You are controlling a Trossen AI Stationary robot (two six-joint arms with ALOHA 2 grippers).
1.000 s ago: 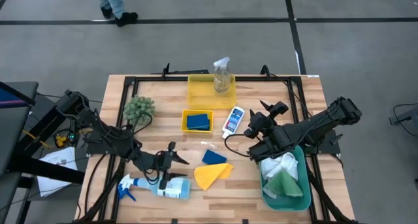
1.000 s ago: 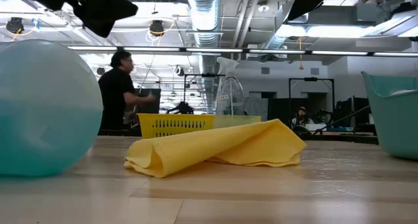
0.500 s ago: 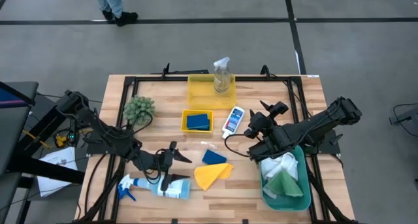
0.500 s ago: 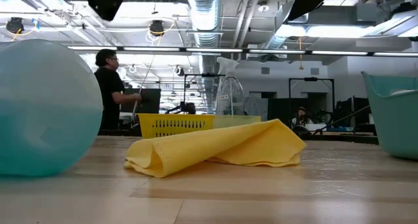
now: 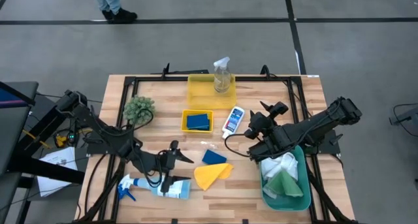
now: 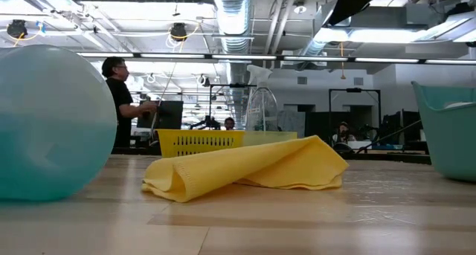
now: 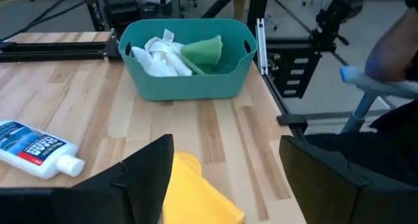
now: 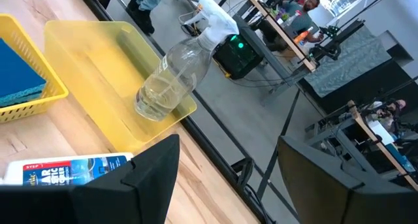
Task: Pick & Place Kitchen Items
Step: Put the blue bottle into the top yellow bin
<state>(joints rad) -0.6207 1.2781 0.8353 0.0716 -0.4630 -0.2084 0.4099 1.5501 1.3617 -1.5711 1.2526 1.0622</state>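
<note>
Seen from above, the left gripper [image 5: 175, 168] hangs with fingers partly spread, the lying blue-white plastic spray bottle [image 5: 157, 186] just below it and the folded yellow cloth [image 5: 212, 175] beside it. The right gripper [image 5: 256, 124], also partly open, sits beside the small white blue-capped bottle [image 8: 62, 172], whose label is mostly too blurred to read. The left wrist view looks into the teal plastic bin [image 7: 189, 87], holding white and green cloths [image 7: 183, 54].

**Label print mostly too blurred to read**

The small white blue-capped bottle [image 7: 36, 149], lying ahead of the left gripper's fingers [image 7: 147, 172], carried a blue label with a red patch. The same label showed before the right gripper's fingers [image 8: 153, 168]. The word "STEP" on it could be made out.
</note>
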